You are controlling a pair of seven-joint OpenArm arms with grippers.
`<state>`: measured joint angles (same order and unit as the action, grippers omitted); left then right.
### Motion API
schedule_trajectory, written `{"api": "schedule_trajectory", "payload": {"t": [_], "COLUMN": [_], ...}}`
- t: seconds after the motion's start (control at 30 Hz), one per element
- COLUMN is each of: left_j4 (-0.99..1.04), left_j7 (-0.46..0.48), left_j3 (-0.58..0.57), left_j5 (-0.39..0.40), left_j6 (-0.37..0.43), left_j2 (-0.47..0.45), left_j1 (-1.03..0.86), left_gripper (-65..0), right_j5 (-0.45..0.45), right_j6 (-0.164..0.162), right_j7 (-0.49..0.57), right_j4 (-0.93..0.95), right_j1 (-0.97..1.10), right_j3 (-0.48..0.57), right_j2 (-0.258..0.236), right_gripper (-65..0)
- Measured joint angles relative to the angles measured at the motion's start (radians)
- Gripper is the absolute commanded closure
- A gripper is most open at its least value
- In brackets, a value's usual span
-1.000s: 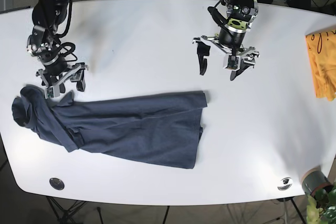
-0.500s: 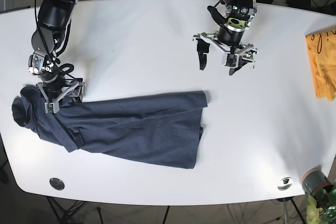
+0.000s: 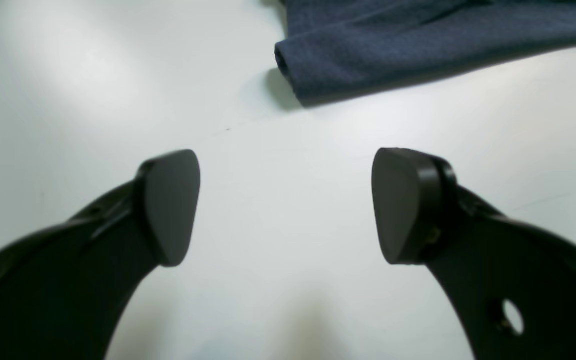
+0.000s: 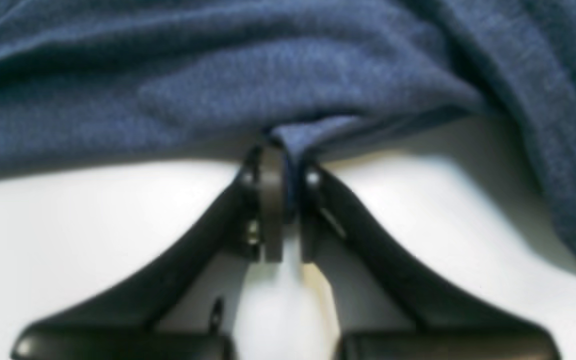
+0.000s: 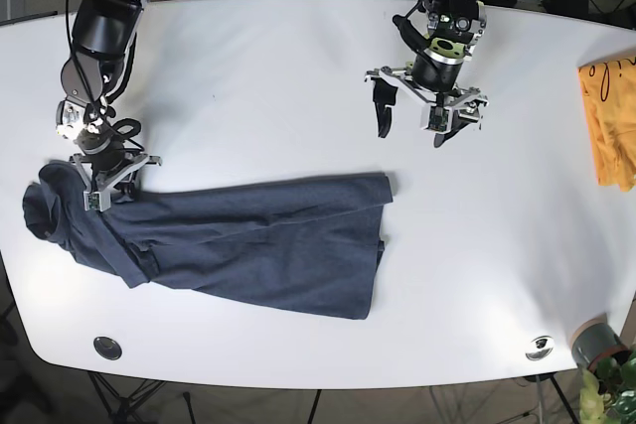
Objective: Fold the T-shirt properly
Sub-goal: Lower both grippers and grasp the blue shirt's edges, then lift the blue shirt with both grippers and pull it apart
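At the far left of the base view we see the right gripper [image 5: 111, 178] down at the edge of the T-shirt [image 5: 248, 240], and its wrist camera shows both fingers pressed together with a small fold of the navy cloth [image 4: 318, 132] pinched between their tips. The pinch sits just above the white table [image 5: 268, 86], and the fabric rises in soft ridges beyond it.

The dark blue shirt lies along the near-left part of the table. Its left end is bunched into a rounded lump beside the gripper, and the body spreads rightward as a wide, mostly flat panel. Its right edge ends a little past the middle of the table, with a small rolled corner at the far right of that edge.

Farther right and toward the far side, the left gripper [image 5: 429, 118] hangs above bare table, well apart from the shirt. Its wrist view shows the two dark fingers [image 3: 170, 205] spread wide with nothing between them, and the rolled corner of the shirt [image 3: 418, 45] lies beyond.

At the right edge of the table we see an orange cloth [image 5: 611, 121], partly cut off by the frame. Near the right corner at the front stands a small grey cylinder [image 5: 594, 342] beside some green leaves [image 5: 611, 394].
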<state>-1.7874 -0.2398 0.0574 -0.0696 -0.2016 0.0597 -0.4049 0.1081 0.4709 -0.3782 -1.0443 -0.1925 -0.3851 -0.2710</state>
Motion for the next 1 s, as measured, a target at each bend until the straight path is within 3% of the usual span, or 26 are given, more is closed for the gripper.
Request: {"api": "schedule_trajectory", "payload": {"t": [0.33,0.53,0.63,0.87,1.0], "left_j4": [0.002,0.076,0.122,0.272,0.383], "left_j7": [0.0,-0.003,-0.003,-0.003,0.0], "left_j3": [0.006,0.0,0.001,-0.002,0.0], "left_j5": [0.0,0.002,0.003,0.003,0.003], "left_j6": [0.004,0.135,0.148,0.149,0.153], "left_j2": [0.003,0.003,0.0,0.0,-0.002], "left_j1": [0.09,0.164,0.213,0.333,0.41], "left_gripper": [-50.7,-51.0,-51.0,-51.0,-51.0], "right_j5": [0.0,0.008,0.005,0.004,0.003], "right_j6": [0.001,0.011,0.011,0.011,0.007], "right_j7": [-0.183,-0.311,-0.37,-0.389,-0.389], "right_j4": [-0.395,-0.693,-0.813,-0.89,-0.89], "right_j1": [0.196,0.312,0.366,0.4,0.402], "right_j3": [0.002,-0.004,0.002,0.005,0.003], "right_j2": [0.013,0.051,0.064,0.107,0.105], "right_gripper": [-2.2,-2.2,-2.2,-2.2,-2.2]}}
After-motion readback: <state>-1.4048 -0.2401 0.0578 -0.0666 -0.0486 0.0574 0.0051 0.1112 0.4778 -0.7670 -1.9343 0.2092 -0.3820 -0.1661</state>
